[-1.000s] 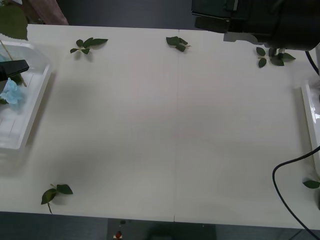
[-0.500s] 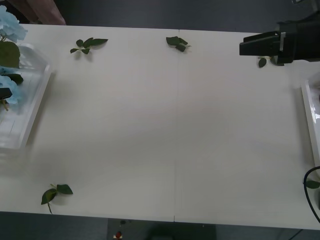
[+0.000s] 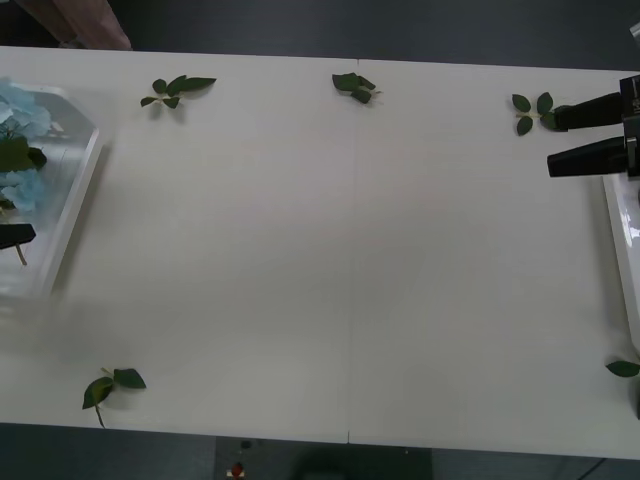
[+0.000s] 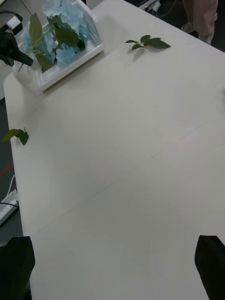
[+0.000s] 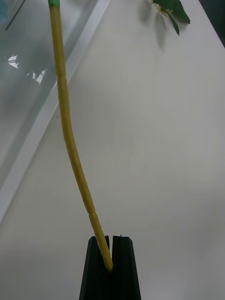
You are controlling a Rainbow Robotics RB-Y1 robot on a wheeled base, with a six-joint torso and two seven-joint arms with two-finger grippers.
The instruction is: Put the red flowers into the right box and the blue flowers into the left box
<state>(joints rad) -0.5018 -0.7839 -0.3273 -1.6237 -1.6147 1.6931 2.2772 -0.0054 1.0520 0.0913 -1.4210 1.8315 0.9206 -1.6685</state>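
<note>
The blue flowers lie in the left box, pale blue clusters with green leaves. My left gripper hangs over that box's near end, shut on the yellowish stem of one blue flower. In the left wrist view the left gripper pinches the stem's end, and the stem runs over the box rim. The right gripper stands open at the table's far right, beside the right box. Its black fingers hold nothing. The red flowers are out of view.
Leaf-only green sprigs lie on the table: far left, far middle, far right, near left and near right edge. The right wrist view shows the blue flowers and left gripper across the table.
The blue flowers have come down into the left box as my left gripper moved toward the table's near side. My right arm has swung right, over to the right box.
</note>
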